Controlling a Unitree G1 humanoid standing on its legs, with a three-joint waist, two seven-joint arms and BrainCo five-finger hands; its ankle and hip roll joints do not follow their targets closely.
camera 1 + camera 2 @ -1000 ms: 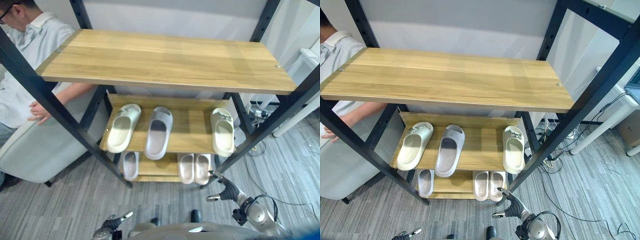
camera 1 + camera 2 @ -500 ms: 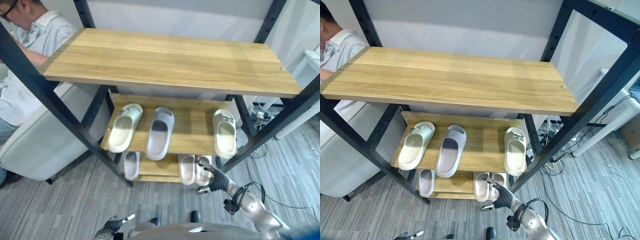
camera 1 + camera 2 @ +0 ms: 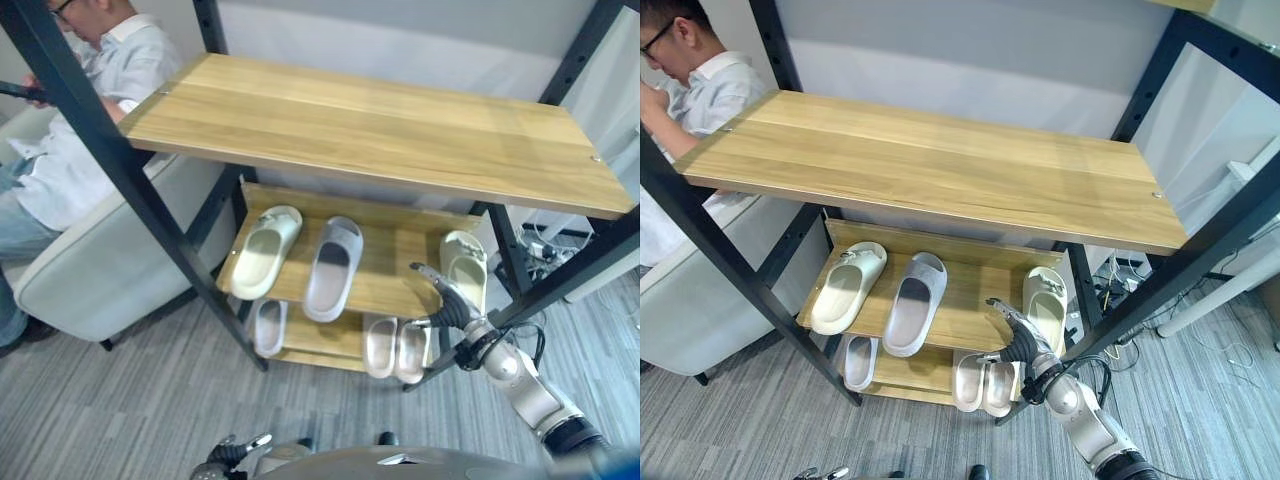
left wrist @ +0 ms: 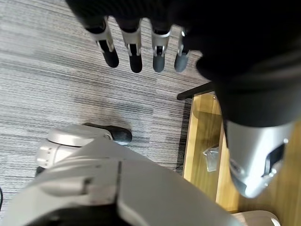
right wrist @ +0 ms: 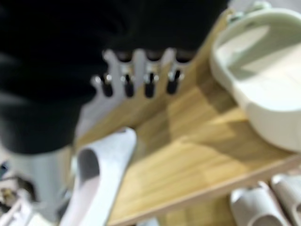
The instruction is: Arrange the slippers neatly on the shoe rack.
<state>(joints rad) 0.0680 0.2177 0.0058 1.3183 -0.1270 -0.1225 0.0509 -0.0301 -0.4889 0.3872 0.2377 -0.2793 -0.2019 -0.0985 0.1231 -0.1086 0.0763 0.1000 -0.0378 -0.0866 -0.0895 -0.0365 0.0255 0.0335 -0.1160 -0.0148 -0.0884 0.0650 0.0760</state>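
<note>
This looks like an office or a lab room. The floor has grey striped carpet, a person in a light shirt sits on a pale sofa, and cables lie beside a white desk leg behind the shoe rack.

Six slippers total. Middle shelf holds three: cream slipper at left, grey slipper beside it, cream slipper at right. Bottom shelf holds three pale ones: single at left, pair at right, touching. Three wooden shelves, top shelf bare. One person, one light chair. Two robot hands: right, left.
</note>
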